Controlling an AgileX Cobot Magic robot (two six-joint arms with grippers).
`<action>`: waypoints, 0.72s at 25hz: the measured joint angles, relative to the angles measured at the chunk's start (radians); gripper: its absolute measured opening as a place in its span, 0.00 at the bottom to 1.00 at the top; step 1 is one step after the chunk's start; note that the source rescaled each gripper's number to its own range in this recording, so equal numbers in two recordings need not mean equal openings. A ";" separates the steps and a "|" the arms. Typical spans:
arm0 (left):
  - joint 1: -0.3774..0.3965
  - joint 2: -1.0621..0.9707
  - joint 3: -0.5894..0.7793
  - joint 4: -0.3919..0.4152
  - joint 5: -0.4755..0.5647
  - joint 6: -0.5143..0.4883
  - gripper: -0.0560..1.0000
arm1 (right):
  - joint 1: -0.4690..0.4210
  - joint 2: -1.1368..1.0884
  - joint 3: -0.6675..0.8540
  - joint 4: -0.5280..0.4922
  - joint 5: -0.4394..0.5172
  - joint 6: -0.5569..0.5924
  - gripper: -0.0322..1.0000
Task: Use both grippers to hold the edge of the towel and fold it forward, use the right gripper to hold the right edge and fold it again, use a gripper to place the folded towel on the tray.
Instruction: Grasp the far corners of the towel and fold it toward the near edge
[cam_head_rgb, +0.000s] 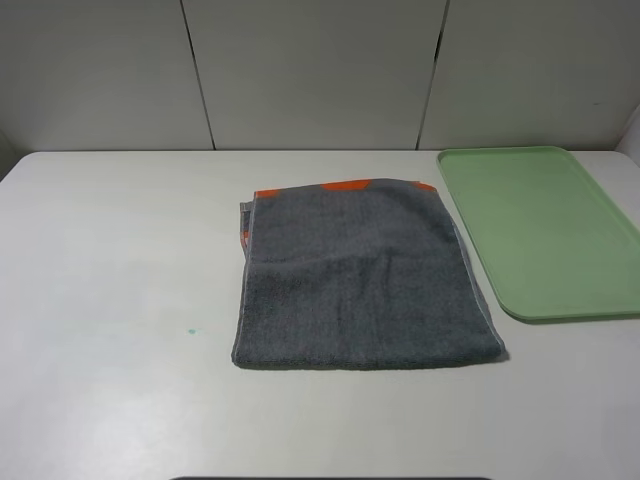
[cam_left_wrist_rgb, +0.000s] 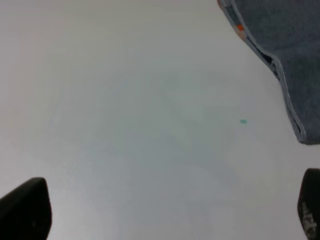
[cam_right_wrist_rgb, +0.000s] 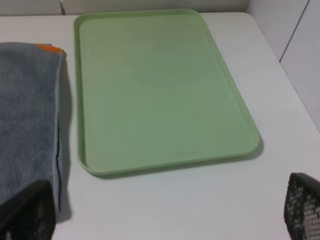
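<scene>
The dark grey towel lies flat in the middle of the white table, with an orange band showing along its far edge. Its pale hemmed edge runs down the right side, close to the light green tray. Neither arm shows in the high view. In the left wrist view my left gripper hangs open over bare table, with the towel and its hem off to one side. My right gripper is open and holds nothing, above the table near the tray and the towel.
The tray holds nothing and sits at the table's right side, near the far right corner. A tiny green speck marks the table left of the towel. Pale wall panels stand behind the table's far edge.
</scene>
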 joint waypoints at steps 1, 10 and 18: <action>0.000 0.000 0.000 0.000 0.000 0.000 0.98 | 0.000 0.000 0.000 0.000 0.000 0.000 1.00; 0.000 0.000 0.000 0.000 0.000 0.000 0.98 | 0.000 0.000 0.000 0.000 0.000 0.000 1.00; 0.000 0.000 0.000 0.000 0.000 0.000 0.98 | 0.000 0.000 0.000 0.000 0.000 0.000 1.00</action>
